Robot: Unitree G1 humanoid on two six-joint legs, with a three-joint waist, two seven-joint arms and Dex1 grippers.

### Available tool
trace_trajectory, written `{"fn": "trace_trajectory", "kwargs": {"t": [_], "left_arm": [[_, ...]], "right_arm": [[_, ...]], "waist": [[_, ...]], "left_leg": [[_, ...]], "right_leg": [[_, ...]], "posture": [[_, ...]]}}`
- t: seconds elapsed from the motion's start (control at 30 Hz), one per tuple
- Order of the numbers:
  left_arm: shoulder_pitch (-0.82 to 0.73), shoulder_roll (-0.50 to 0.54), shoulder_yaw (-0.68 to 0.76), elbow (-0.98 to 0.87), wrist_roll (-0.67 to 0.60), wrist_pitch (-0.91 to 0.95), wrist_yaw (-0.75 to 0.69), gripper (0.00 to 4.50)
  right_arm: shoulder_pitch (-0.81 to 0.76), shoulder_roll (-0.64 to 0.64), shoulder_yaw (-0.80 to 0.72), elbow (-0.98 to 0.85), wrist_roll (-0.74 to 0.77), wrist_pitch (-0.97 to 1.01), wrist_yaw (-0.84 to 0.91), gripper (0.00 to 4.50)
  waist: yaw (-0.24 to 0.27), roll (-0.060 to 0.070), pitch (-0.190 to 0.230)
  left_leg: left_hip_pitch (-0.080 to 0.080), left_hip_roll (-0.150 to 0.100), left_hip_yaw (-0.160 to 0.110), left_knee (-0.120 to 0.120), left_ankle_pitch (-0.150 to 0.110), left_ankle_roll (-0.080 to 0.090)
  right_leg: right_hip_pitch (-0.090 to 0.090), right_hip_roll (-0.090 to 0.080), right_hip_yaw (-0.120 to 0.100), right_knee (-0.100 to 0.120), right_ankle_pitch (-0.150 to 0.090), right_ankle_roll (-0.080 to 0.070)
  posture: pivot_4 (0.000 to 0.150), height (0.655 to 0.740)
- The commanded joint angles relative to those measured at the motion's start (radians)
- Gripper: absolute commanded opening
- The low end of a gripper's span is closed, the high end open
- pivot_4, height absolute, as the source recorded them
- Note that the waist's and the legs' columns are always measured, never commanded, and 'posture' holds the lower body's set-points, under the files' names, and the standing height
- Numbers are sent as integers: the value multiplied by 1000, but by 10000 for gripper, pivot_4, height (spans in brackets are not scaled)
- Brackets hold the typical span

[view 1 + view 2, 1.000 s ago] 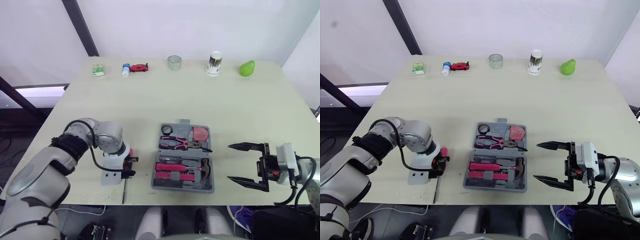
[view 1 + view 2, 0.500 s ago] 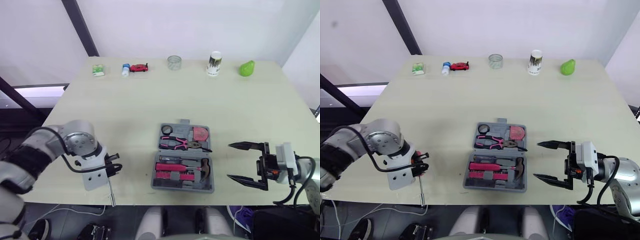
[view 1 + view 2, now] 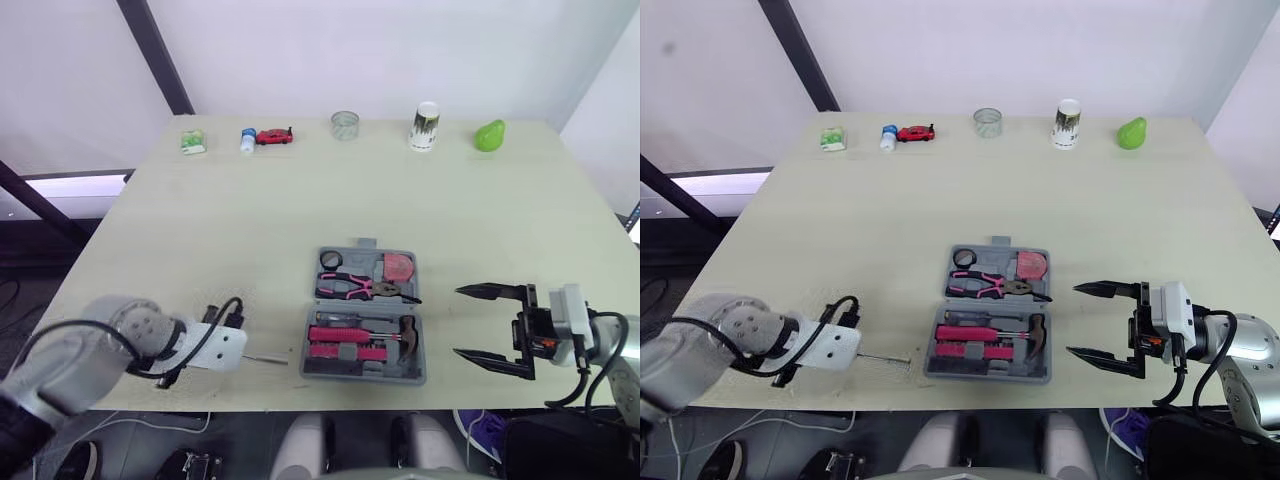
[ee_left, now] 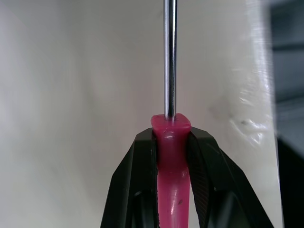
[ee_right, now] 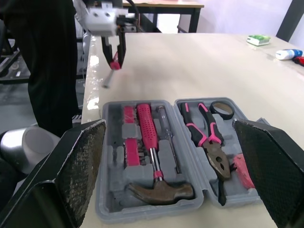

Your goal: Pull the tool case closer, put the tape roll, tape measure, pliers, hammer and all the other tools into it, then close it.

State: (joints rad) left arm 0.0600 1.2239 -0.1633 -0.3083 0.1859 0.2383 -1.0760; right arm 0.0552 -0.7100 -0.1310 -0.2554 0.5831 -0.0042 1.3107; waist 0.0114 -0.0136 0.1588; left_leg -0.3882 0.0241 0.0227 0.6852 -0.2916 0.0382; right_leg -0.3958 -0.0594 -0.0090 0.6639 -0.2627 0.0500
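screwdriver [image 4: 170, 71], probably light and stiff, is clamped at its pink handle by the left pincer [image 4: 172, 136], 9 o'clock of the tool case [image 3: 424, 350]; right pincer [image 3: 457, 322] is spread wide.

Plenty of room beyond the tool case [image 3: 365, 317]: the counter [image 3: 300, 210] was bare right up to its far edge. There a green box [image 3: 192, 143], small bottle [image 3: 247, 140], red toy car [image 3: 273, 135], glass cup [image 3: 345, 125], white can [image 3: 425, 126] and green pear-shaped thing [image 3: 489, 136] sat in a row, well apart from the case. Left of the case was tight. The left gripper [image 4: 172, 137] had its jaws clamped on a screwdriver [image 4: 169, 57], with the shaft tip just short of the case. To the right hung the right gripper [image 3: 478, 323], jaws spread wide, with a strip of bare counter between it and the case. The case's front sat near the counter edge, with barely any room.
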Motion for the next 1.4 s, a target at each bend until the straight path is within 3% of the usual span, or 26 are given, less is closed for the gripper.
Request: {"fn": "trace_trajectory", "kwargs": {"t": [0.03, 0.13, 0.37, 0.43, 0.57, 0.63, 0.7, 0.93, 1.2, 1.3, 1.4], "left_arm": [[76, -164, 142, 2, -80, 170, 141, 4152], [15, -287, 229, -132, -180, 443, 162, 4152], [-214, -457, 369, -61, -335, 859, 261, 4152], [-269, -490, 407, -39, -368, 985, 296, 14179], [-347, -598, 498, -79, -424, 1252, 371, 29444], [-358, -650, 507, -128, -427, 1352, 458, 39842], [-355, -708, 519, -183, -453, 1376, 538, 44647], [-352, -823, 526, -278, -588, 1376, 744, 44647], [-367, -852, 476, -330, -539, 1315, 859, 44647], [-305, -824, 430, -293, -500, 1170, 866, 44647], [-247, -861, 427, -240, -477, 960, 860, 44647]], "right_arm": [[-18, -2, -11, -6, 15, -8, 8, 45000], [-24, -2, -6, 0, 16, -6, 16, 45000], [-50, -3, -4, 16, 19, 0, 27, 45000], [-50, -5, -4, 18, 18, -1, 30, 45000], [-51, -4, -5, 21, 17, -3, 32, 45000], [-50, -2, -5, 19, 17, -3, 31, 45000], [-48, 0, -6, 17, 17, -3, 30, 45000], [-39, 1, -7, 12, 16, -4, 26, 45000], [-33, -1, -10, 7, 15, -4, 21, 45000], [-34, 0, -10, 8, 14, -6, 19, 45000], [-34, 0, -9, 5, 13, -5, 17, 45000]], "waist": [[1, 1, 0], [8, 0, 0], [0, -1, 0], [-7, -1, 0], [-9, -1, 0], [-9, -1, 0], [-8, -1, 0], [-2, -1, 0], [2, -2, 0], [-2, -1, 0], [2, -2, 0]], "left_leg": [[0, 0, 0, 0, 0, 0], [-1, 0, -1, 1, 0, 0], [1, -2, -2, 2, 0, 0], [1, -2, -2, 2, 0, 0], [1, -2, -2, 2, 0, 0], [1, -2, -2, 2, 0, -1], [1, -2, -1, 2, 0, -1], [1, -2, -2, 2, 3, -6], [1, -3, -2, 1, 3, -6], [2, -3, -2, 1, 3, -6], [2, -3, -1, 0, 3, -6]], "right_leg": [[0, 0, 0, -1, 0, 0], [1, -2, -1, 0, 0, 0], [2, -3, -2, 2, 1, 1], [2, -2, -1, 2, 1, 1], [2, -2, 0, 2, 1, 1], [2, -3, 0, 2, 1, 1], [2, -3, 1, 1, 1, 1], [2, -5, 3, 2, 1, 1], [3, -6, 4, 1, 1, 0], [3, -6, 5, 1, 1, 0], [3, -6, 5, 1, 1, 0]], "posture": [[1500, 7400], [1500, 7400], [1500, 7400], [1500, 7400], [1500, 7400], [1500, 7400], [1500, 7400], [1500, 7400], [1500, 7400], [1500, 7400], [1500, 7400]]}}
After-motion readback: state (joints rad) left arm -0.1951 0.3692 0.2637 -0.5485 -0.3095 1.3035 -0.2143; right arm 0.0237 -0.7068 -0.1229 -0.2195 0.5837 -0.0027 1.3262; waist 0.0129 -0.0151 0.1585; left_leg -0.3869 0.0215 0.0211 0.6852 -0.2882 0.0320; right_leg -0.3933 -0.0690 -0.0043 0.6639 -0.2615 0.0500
